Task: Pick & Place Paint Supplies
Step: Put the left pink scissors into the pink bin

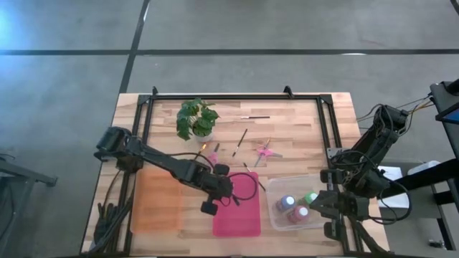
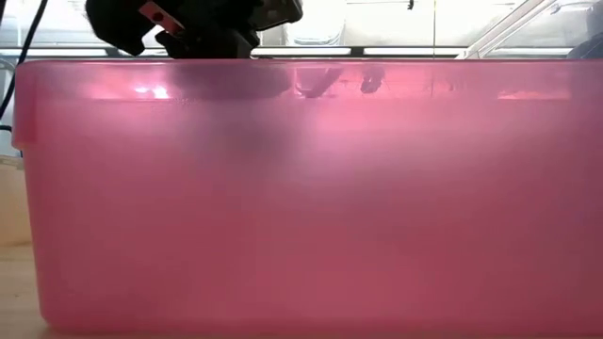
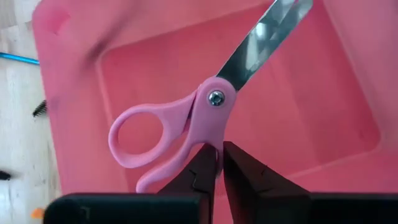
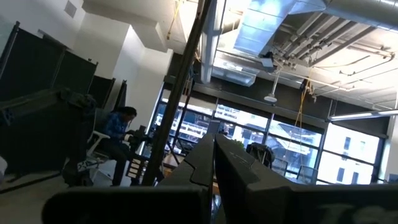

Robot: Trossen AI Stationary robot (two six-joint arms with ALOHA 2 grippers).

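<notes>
Left gripper over the pink bin, fingers pinched on the scissors at the handle edge just below the pivot. Scissors stand ahead of the fingertips, blades pointing away, long axis slanted across the bin floor beneath them. Drop looks next: bin lies directly under the load, so opening should do.

Right gripper closed on nothing, parked beside the clear tub with bottles, aimed up at the room.

High view places the arm over the bin but shows the scissors only as a dark shape; the left wrist view alone shows the grip. Low view: bin wall, gripper above its rim.
</notes>
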